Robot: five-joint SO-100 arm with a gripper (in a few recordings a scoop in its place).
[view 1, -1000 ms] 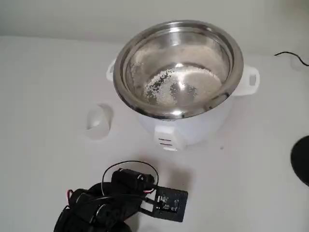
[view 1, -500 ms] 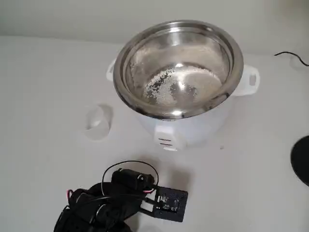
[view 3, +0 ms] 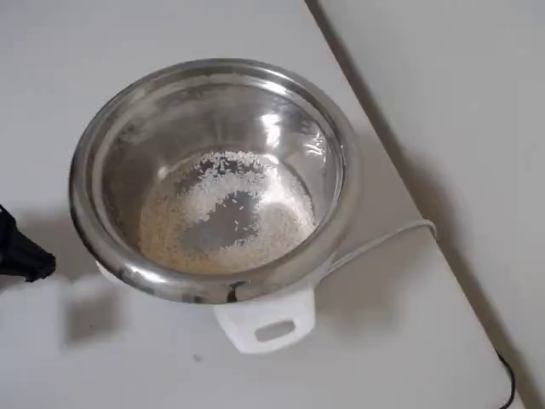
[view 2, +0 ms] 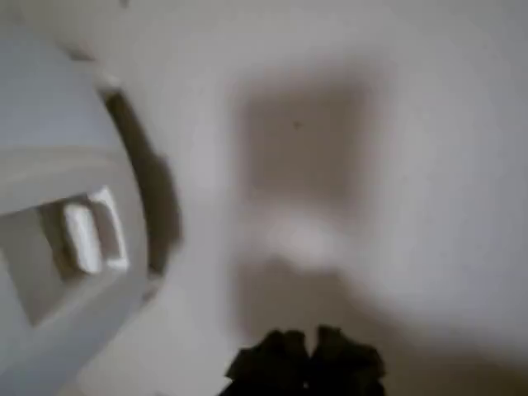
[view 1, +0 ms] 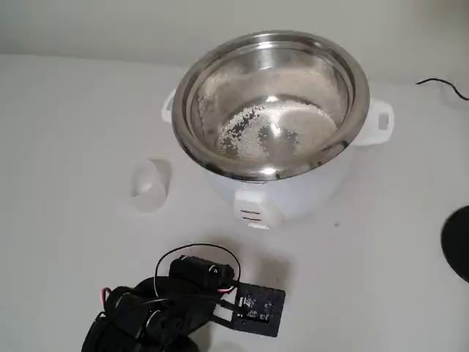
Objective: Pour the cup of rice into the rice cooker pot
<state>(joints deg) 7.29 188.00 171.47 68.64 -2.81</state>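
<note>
Rice (view 1: 264, 132) lies in a pale ring across the bottom of the steel rice cooker pot (view 1: 187, 132), which sits in its white cooker body (view 1: 293, 194) on the table (view 1: 66, 110), the fixed view shows.

— And the cup (view 1: 149, 185)?

— Standing on the table just left of the cooker, apart from it; whether any grains remain inside cannot be told.

— The gripper (view 2: 304, 363)?

— Low at the wrist view's bottom edge, two dark fingertips close together with nothing between them, the arm (view 1: 161, 308) folded near the table's front edge.

— What would finishing well take?

— Judging from this, the pour looks done; retreat clear of cup and cooker handle (view 1: 381, 121).
</note>
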